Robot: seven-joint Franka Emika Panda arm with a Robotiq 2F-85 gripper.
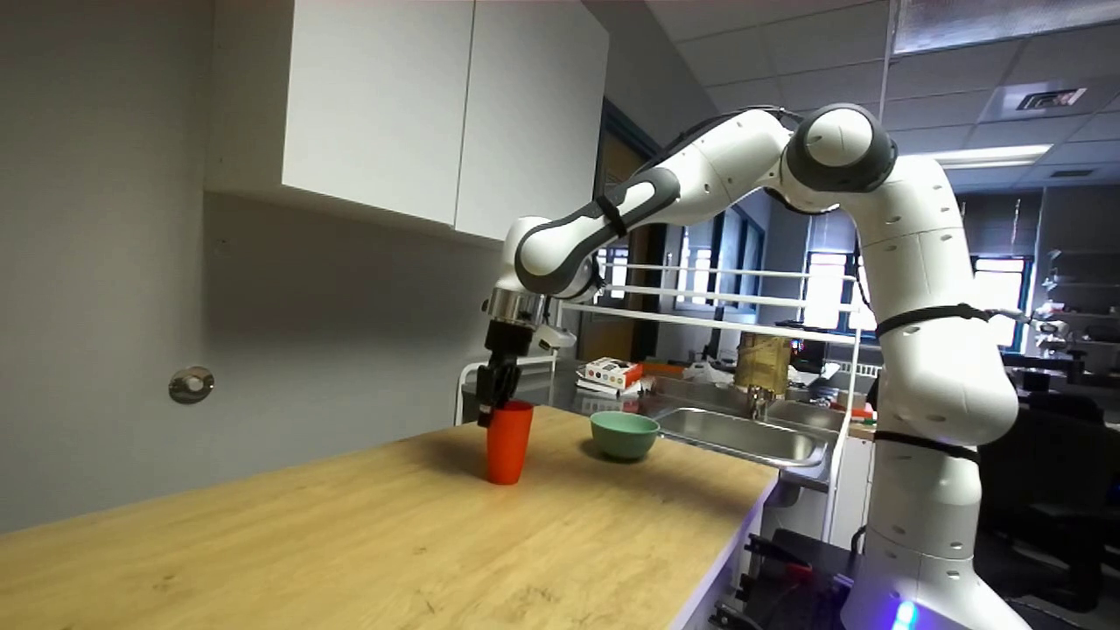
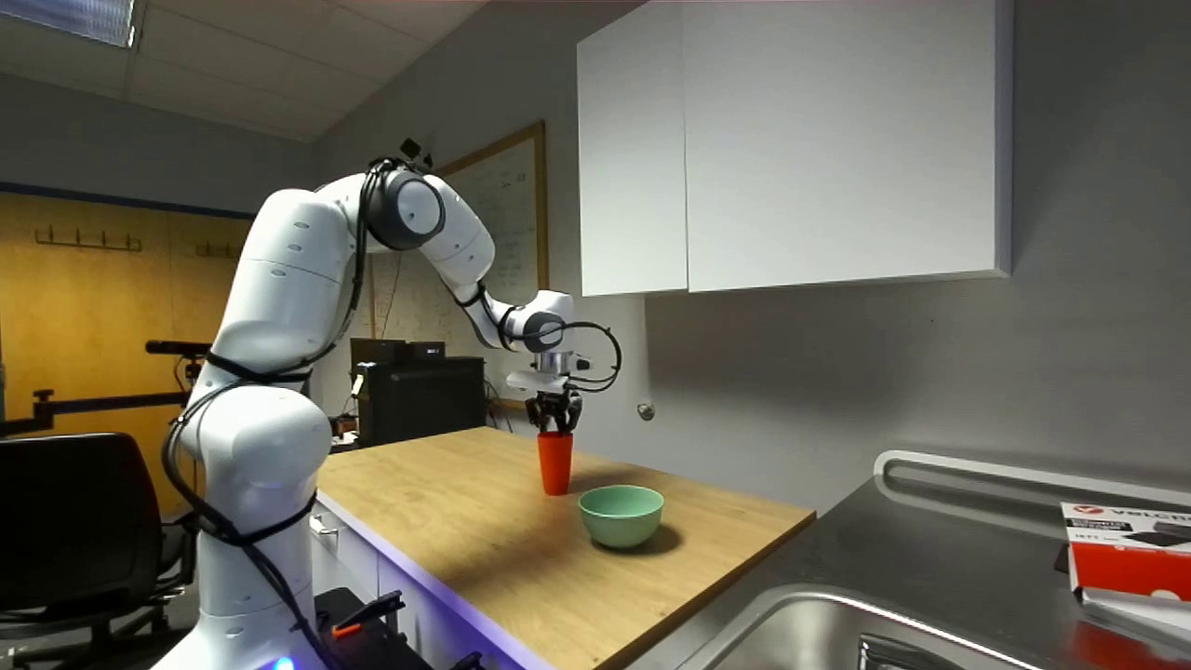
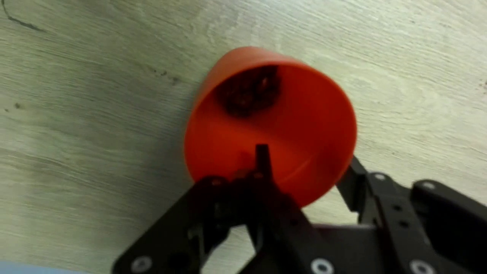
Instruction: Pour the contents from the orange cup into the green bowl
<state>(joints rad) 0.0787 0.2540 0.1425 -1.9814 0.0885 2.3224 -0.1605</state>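
The orange cup (image 1: 507,446) stands upright on the wooden table in both exterior views (image 2: 555,465). In the wrist view I look down into the orange cup (image 3: 304,110), where a small dark heap lies at the bottom. My gripper (image 3: 308,171) is open over the rim. One finger is inside the cup and the other is outside, with the cup wall between them and visible gaps. The gripper also shows above the cup in both exterior views (image 1: 497,404) (image 2: 555,423). The green bowl (image 1: 624,435) stands upright near the cup, towards the sink (image 2: 621,516). It is out of the wrist view.
The wooden table (image 1: 350,542) ends beside a metal sink (image 1: 744,435). White wall cabinets (image 1: 376,105) hang above the table's back, near the arm. A red and white box (image 2: 1130,558) lies on the dark counter by the sink.
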